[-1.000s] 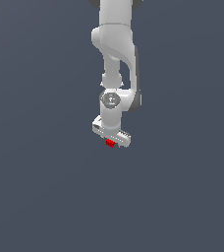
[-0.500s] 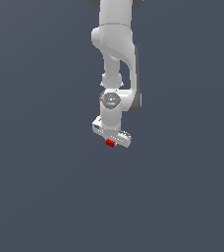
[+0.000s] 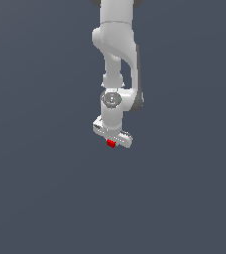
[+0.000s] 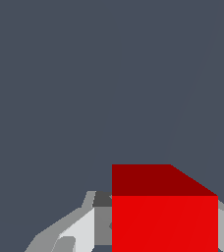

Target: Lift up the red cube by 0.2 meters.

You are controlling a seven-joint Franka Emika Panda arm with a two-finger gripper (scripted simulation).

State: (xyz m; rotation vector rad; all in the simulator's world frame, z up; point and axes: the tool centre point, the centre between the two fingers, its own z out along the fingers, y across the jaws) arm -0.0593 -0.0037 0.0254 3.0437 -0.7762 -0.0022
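While the wrist view fills with the cube (image 4: 164, 216), grey fingers (image 4: 79, 229) flank it on both sides, so the gripper (image 3: 112, 139) appears to pinch it. From outside, the cube (image 3: 111, 143) peeks from beneath the gripper, under the white arm (image 3: 116, 54). Only plain dark ground lies beyond. The hold looks shallow; a jolt or loosened squeeze could drop the cube.

The red cube (image 4: 164, 221) looks smooth and matt, its plain faces flatly shaded with no gloss. The pincer (image 3: 111, 142) and the arm (image 3: 116, 44) above it read as smooth white plastic with a soft sheen.
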